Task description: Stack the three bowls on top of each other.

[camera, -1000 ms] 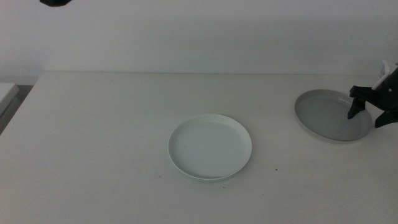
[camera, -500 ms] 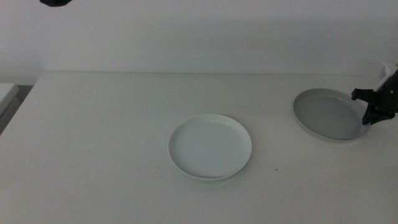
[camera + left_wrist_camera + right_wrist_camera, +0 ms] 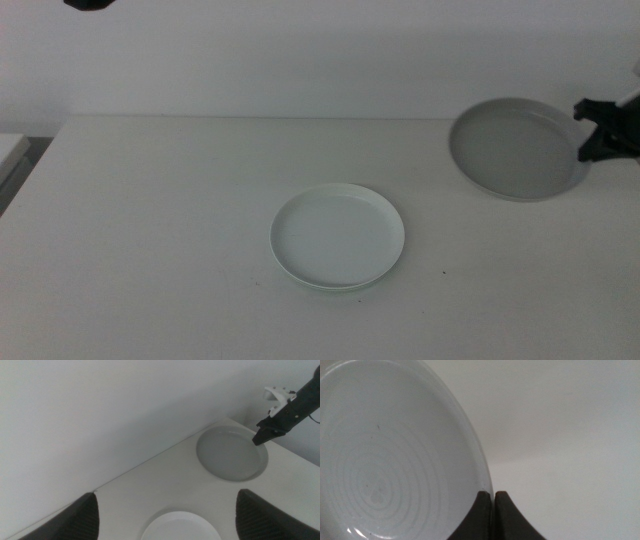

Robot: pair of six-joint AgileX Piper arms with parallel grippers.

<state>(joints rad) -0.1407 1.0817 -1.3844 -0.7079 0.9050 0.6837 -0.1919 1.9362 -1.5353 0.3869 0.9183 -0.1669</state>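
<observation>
The grey bowl [image 3: 515, 150] hangs tilted above the table's far right, also seen in the left wrist view [image 3: 230, 455] and close up in the right wrist view [image 3: 385, 460]. My right gripper [image 3: 597, 130] [image 3: 264, 435] [image 3: 493, 510] is shut on its right rim. A pale white bowl [image 3: 337, 236] [image 3: 180, 527] with a faint green tint at its rim lies flat at the table's middle; I cannot tell whether another bowl lies under it. No third bowl shows apart from these. My left gripper [image 3: 170, 520] is open, held high above the table, empty.
The white table [image 3: 150, 220] ends at a plain wall behind. A dark part of the left arm [image 3: 90, 4] shows at the top left edge of the middle view. A side surface [image 3: 10, 150] stands past the table's left edge.
The right gripper closed on the grey bowl's rim and raised it off the table; the bowl now sits higher, tilted, and slightly further left. The white bowl has not moved.
</observation>
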